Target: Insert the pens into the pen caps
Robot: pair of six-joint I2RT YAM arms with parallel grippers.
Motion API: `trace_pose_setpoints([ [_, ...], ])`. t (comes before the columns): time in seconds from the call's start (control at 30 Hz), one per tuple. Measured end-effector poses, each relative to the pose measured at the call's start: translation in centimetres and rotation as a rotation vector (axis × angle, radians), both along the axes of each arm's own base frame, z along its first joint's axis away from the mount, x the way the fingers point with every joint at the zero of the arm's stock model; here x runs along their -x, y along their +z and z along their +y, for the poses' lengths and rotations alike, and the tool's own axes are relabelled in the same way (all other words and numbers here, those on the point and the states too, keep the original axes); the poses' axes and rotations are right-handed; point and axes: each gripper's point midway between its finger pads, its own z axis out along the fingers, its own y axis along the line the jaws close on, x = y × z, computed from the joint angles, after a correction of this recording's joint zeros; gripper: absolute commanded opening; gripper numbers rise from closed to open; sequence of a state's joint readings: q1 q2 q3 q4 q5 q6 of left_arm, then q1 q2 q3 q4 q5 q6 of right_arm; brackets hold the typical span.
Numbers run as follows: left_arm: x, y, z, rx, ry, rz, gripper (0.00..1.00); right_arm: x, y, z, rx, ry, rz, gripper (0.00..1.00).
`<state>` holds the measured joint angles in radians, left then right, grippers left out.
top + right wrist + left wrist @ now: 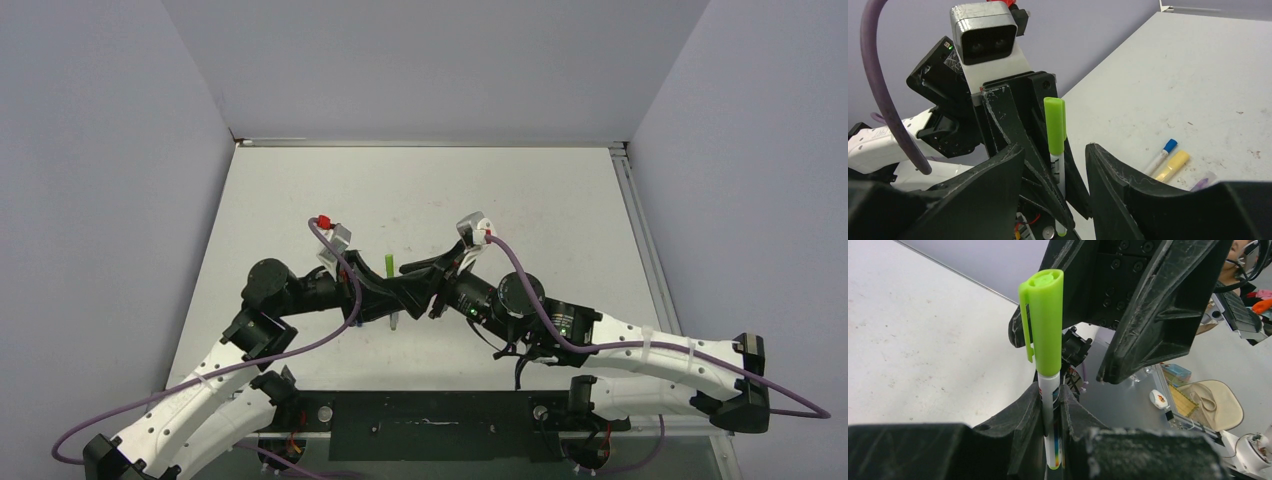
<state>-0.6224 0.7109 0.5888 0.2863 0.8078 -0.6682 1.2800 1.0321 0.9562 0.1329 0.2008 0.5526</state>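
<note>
White table [560, 200] — capped pen [1047, 340], left gripper [1050, 410]

White arm links [650, 355], black joints and scuffed black jaws, purple cables [871, 40], grey wrist camera [983, 37]

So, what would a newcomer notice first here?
A bright green cap sits on a white pen clamped in the shut left gripper. The right gripper stands open, straddling it. A blue-tipped pen and yellow marker lie together on the table.
</note>
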Motion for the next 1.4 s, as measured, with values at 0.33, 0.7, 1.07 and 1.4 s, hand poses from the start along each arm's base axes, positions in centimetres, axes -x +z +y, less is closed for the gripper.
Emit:
trace_pose_setpoints([
  [0.33,-0.5,-1.8,0.2,-0.075,0.028,-0.029,0.00,-0.8,3.0,-2.8,0.051,-0.081,-0.056,0.54],
  [0.7,-0.8,-3.3,0.8,-0.156,0.058,-0.046,0.00,-2.5,5.3,-1.9,0.138,-0.153,-0.072,0.50],
  [1.07,-0.9,-4.4,1.2,-0.206,0.074,-0.038,0.00,-3.3,0.4,1.2,0.310,-0.138,-0.037,0.46],
  [1.4,-0.7,-4.4,1.3,-0.208,0.075,-0.039,0.00,-3.3,-1.0,1.9,0.347,-0.127,-0.019,0.42],
])
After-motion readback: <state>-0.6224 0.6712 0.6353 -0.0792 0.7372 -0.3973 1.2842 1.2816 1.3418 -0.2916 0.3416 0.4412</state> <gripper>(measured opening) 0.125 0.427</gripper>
